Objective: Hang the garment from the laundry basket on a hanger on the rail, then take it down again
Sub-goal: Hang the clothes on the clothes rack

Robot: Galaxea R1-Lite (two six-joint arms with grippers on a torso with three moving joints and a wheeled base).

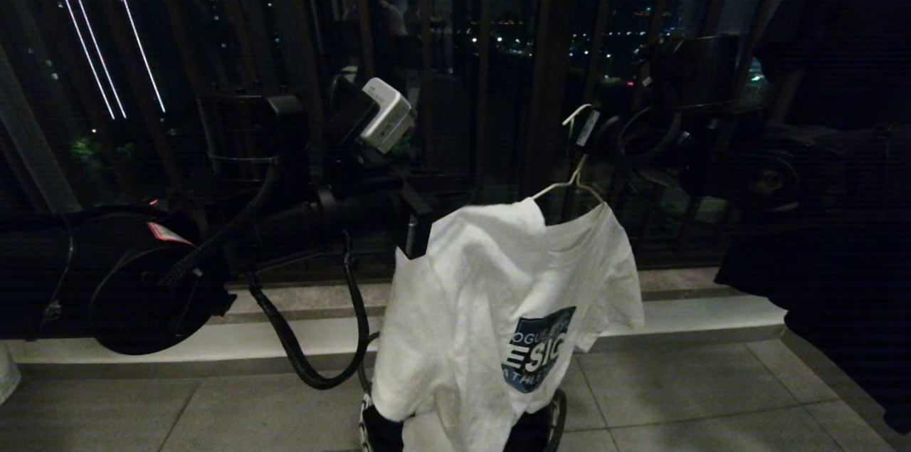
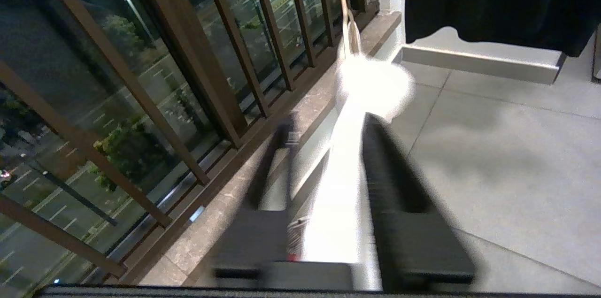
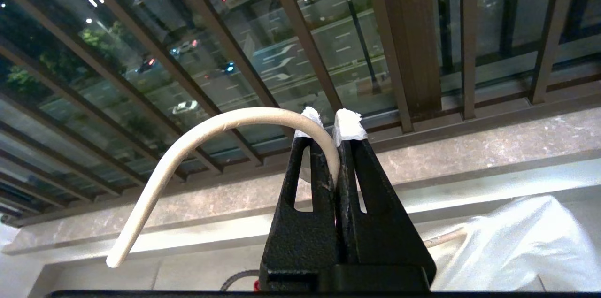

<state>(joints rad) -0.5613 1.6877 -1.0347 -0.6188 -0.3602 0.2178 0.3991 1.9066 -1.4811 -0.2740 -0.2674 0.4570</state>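
You are looking at a dim balcony at night, and much of the head view is swallowed by darkness. The garment [image 1: 491, 309], a white T-shirt with a blue-and-black shield graphic, hangs on the hanger [image 1: 573, 178] in mid-air in front of the dark balcony railing [image 1: 484, 82]; its hem drops out of the bottom of the head view, where only a sliver of the laundry basket [image 1: 366, 431] shows beneath it. Your right gripper [image 3: 335, 126] is pinched tight on the hanger's hook, the pale wire curving away from its taped fingertips [image 3: 348, 124]; in the head view that arm is nearly lost against the dark. Your left gripper [image 2: 328, 124] sits at the shirt's left shoulder. In the left wrist view its fingers [image 2: 389, 166] are blurred and stand parted, with a bright band of white cloth running between them, so washed out that you cannot tell whether they touch it or grip it. A black garment [image 2: 497, 2] hangs at the right, cut off by the frame edge. The rail does not show in any view.
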